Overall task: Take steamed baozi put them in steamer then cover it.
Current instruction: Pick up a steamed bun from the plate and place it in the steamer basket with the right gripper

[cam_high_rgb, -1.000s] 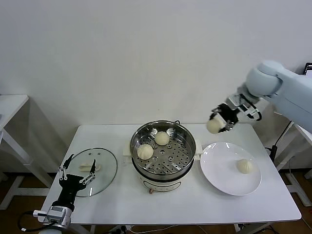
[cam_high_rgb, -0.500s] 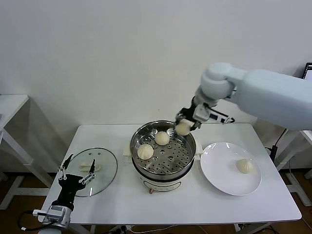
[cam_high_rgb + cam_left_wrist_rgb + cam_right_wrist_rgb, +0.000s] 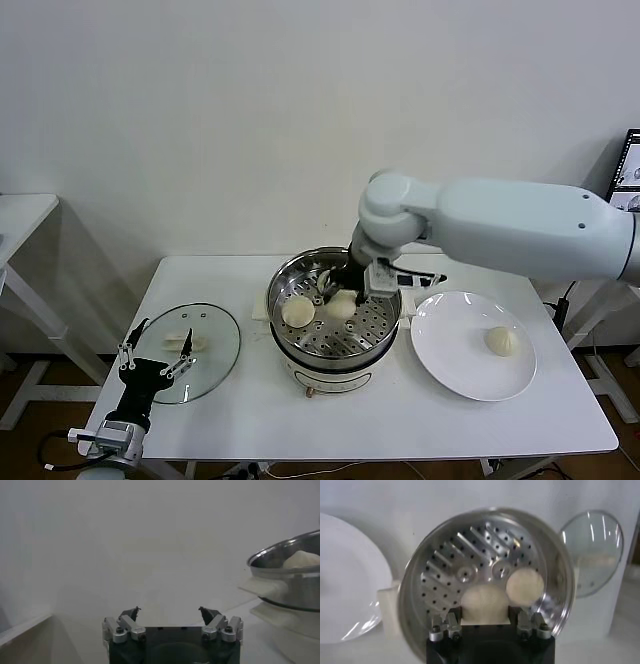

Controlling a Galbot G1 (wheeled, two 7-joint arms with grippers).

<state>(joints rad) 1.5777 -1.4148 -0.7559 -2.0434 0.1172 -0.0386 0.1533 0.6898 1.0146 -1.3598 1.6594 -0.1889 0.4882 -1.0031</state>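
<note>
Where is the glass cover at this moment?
In the head view, the cover lies flat on the table at the robot's left, beside the steamer, with the open left gripper at its near edge.

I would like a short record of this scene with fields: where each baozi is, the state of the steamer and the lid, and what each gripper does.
steamer: on the table, uncovered
right gripper: inside the steamer, shut on a baozi
other baozi in steamer: one clearly seen; another is partly hidden behind the gripper
baozi on plate: one, on the white plate
cover: flat on the table, on the left side of the steamer
left gripper: open, near the cover, holding nothing
</note>
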